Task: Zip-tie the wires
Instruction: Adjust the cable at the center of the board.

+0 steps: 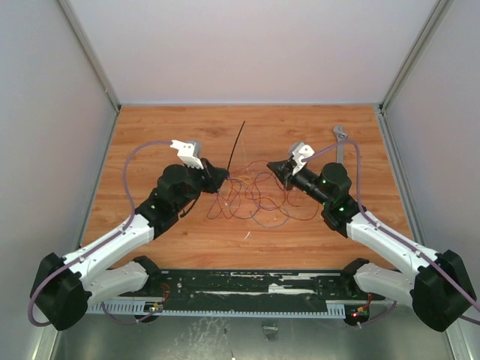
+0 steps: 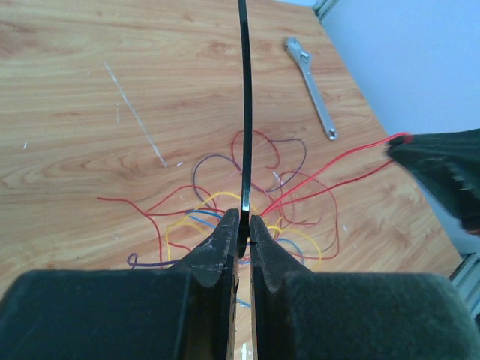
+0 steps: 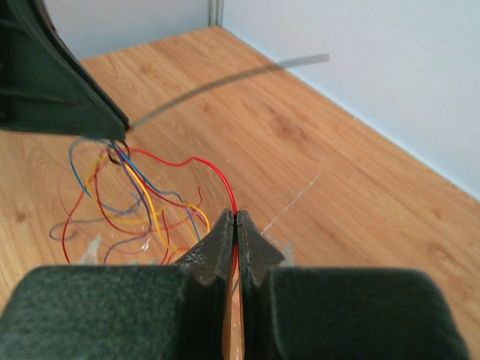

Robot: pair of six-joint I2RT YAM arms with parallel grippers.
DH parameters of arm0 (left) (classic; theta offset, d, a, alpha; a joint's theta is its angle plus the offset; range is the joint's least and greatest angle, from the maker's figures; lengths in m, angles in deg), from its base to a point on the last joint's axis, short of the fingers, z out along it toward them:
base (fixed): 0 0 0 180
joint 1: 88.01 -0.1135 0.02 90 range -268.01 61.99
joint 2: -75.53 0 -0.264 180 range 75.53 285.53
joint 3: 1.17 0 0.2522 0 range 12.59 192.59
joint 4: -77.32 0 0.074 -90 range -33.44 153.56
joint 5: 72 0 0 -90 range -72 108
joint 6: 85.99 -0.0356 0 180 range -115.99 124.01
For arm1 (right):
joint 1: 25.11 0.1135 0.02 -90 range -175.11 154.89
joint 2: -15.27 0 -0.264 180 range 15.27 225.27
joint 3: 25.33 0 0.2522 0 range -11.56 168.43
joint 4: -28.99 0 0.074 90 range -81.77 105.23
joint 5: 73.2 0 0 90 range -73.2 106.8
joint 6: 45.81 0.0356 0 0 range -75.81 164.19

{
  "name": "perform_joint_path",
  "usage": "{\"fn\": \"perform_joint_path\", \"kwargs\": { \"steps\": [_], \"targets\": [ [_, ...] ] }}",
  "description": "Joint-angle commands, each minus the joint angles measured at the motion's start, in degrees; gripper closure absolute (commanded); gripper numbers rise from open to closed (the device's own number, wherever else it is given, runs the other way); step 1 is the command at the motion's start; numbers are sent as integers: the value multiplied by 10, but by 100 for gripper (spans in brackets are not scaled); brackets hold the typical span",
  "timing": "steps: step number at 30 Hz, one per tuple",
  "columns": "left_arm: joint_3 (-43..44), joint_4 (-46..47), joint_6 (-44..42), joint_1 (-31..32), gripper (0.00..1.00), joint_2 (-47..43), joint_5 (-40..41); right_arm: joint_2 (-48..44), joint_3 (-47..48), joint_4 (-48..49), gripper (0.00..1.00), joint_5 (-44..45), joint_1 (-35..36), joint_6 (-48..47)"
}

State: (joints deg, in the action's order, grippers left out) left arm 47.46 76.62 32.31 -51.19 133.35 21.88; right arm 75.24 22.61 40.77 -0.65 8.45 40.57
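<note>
Left claw (image 1: 223, 177) clamped tight on one end of the zip tie (image 2: 245, 112); right claw (image 1: 271, 166) closed on a single red strand of the wires (image 1: 255, 196).

Between the two claws the wires sprawl in loose loops on the tabletop (image 1: 172, 127), but are gathered in the tie's small loop by the left claw. Several strands draw together just by the left claw's tip, though I cannot tell whether it grips them. From that claw the tie's free length runs straight toward the far side, and a wrench (image 1: 341, 142) lies well apart at the far right. This looks like the late step of tightening the tie around the wires. The next move likely calls for pulling the tie's tail to tighten the loop around the strands.
</note>
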Motion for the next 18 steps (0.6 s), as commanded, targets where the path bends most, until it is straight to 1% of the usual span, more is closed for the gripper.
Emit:
{"fn": "perform_joint_path", "kwargs": {
  "steps": [1, 7, 12, 16, 18],
  "targets": [
    [40, -16, -15, -4, 100, -34, -11, 20, 6, -16, 100, 32, -9, 10],
    [68, -34, -22, -4, 100, -41, -25, 41, 14, -27, 100, 30, -14, 15],
    [84, -39, -24, -4, 100, -33, -35, 38, 17, -31, 86, 19, -16, 18],
    [90, -39, -27, -4, 100, -30, -34, 28, 19, -46, 72, 15, -18, 15],
    [93, -39, -27, -4, 100, -28, -35, 20, 17, -50, 67, 18, -20, 14]
  ]
}}
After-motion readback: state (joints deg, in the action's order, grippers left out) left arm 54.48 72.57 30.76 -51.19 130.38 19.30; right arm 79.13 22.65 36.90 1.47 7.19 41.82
